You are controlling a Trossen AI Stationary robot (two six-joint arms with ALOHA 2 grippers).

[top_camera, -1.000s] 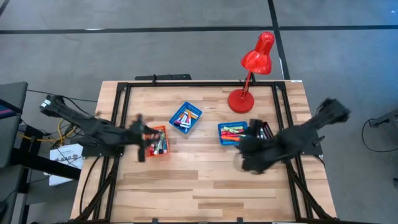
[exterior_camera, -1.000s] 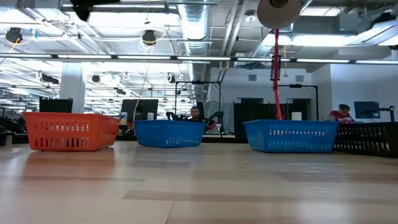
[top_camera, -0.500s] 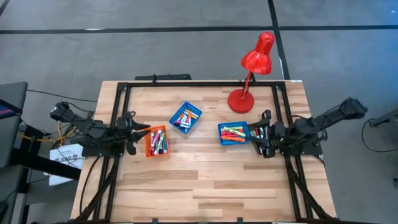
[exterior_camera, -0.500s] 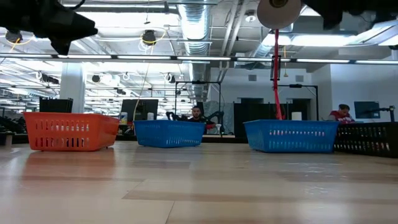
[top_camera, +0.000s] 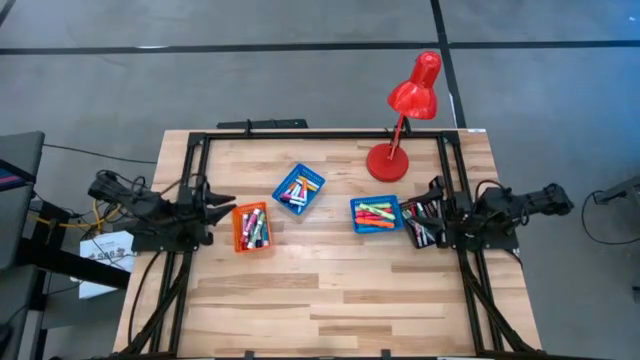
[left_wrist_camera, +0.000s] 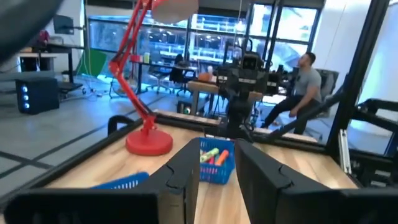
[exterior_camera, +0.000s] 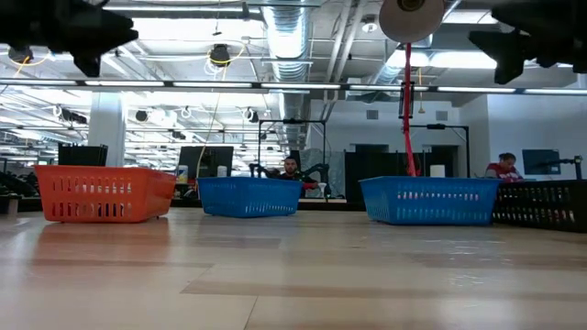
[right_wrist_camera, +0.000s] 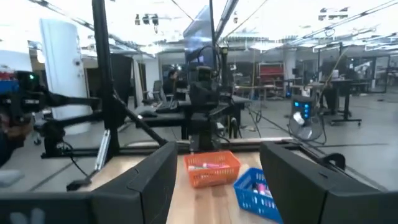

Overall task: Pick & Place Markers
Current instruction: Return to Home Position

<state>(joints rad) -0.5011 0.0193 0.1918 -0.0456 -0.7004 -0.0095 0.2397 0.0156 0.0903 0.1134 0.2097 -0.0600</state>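
Markers (top_camera: 252, 228) in trays (top_camera: 236, 230); left pincer (top_camera: 222, 203), right pincer (top_camera: 428, 203) spread at either side.

The front half of the table (top_camera: 330, 300) is bare, open to my left gripper (left_wrist_camera: 219, 149) and right gripper (right_wrist_camera: 216, 149). Across the middle stand an orange tray (exterior_camera: 101, 197), a centre blue tray (exterior_camera: 248, 198), a right blue tray (exterior_camera: 426, 202) and a black tray (exterior_camera: 543, 205), with gaps between all but the last two. A red lamp (top_camera: 386, 161) stands behind them.

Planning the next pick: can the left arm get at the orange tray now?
Probably yes: the left gripper sits at the left edge of the table, right beside the orange tray, with nothing between them. The right gripper waits at the right edge.
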